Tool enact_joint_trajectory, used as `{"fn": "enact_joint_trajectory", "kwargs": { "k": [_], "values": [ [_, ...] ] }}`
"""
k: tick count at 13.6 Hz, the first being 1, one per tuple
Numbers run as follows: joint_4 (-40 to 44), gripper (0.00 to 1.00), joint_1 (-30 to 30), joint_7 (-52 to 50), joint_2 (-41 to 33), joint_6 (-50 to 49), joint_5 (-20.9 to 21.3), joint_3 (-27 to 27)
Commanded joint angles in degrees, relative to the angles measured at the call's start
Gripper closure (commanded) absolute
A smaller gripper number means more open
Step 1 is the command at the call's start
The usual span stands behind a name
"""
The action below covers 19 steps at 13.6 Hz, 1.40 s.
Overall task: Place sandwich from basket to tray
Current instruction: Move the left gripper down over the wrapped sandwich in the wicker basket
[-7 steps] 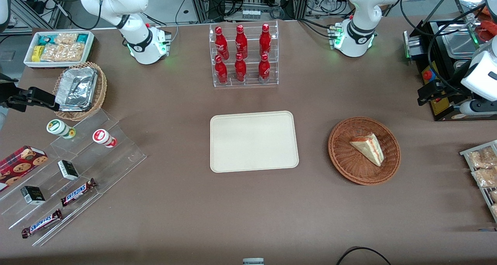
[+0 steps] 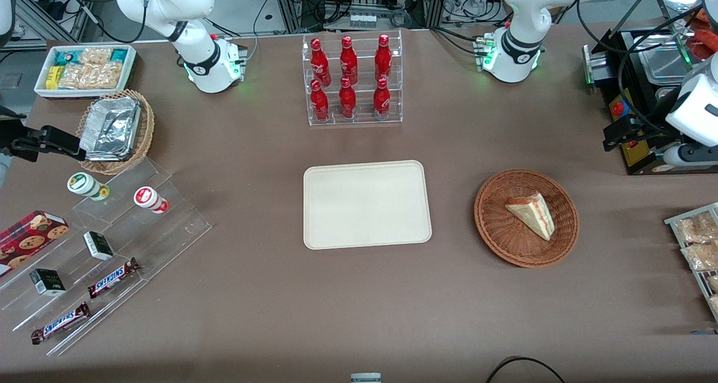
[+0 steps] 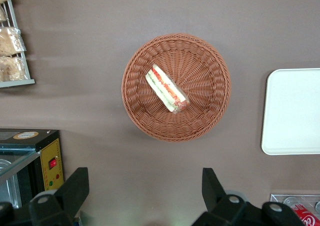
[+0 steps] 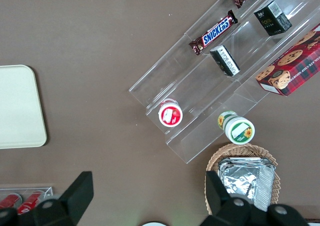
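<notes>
Claw [image 3: 142,193] spread wide and holding nothing, hanging high over bare table [image 2: 359,304], well apart from everything it must touch. Sandwich [image 2: 532,214] lying on its side in the reddish-brown basket [image 2: 493,226], a little off centre toward the working arm's end. From the wrist camera, sandwich [image 3: 166,88] seen straight down with the basket rim [image 3: 135,116] between it and the two fingers [image 3: 74,190], so still a sideways shift plus a long descent to make before any grip. Long axis of the wedge running diagonally across the basket, filling stripes up along one long face; likely need to turn the wrist so the fingers close across the short width instead of along the length. Basket walls low and sloping, enough room around the wedge for fingers on both long faces, though the woven floor may catch a fingertip if brought too deep. Tray [image 2: 367,204] bare, sitting beside the basket toward the parked arm's end, open table between them. Rack of red bottles [image 2: 350,80] farther from the front camera, well clear of a low carry.
</notes>
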Motion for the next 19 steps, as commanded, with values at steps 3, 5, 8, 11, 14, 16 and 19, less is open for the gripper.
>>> {"fn": "enact_joint_trajectory", "kwargs": {
  "k": [3,5,8,11,14,16,19],
  "values": [
    [-9.30,0.00,-0.08,-0.78,1.97,12.33,0.14,0.28],
    [-14.93,0.00,-0.17,-5.15,2.14,19.80,0.14,0.28],
    [-23.28,0.00,-0.35,-14.91,1.97,31.93,0.23,0.19],
    [-27.43,0.00,-1.13,-24.48,2.14,37.84,0.23,0.02],
    [-32.78,0.00,-1.66,-34.07,2.06,44.60,0.23,0.02],
    [-35.43,0.00,-3.24,-39.87,2.67,48.48,0.23,0.01],
    [-35.70,0.00,-3.60,-45.59,4.86,48.76,0.23,-0.07]
  ]
}}
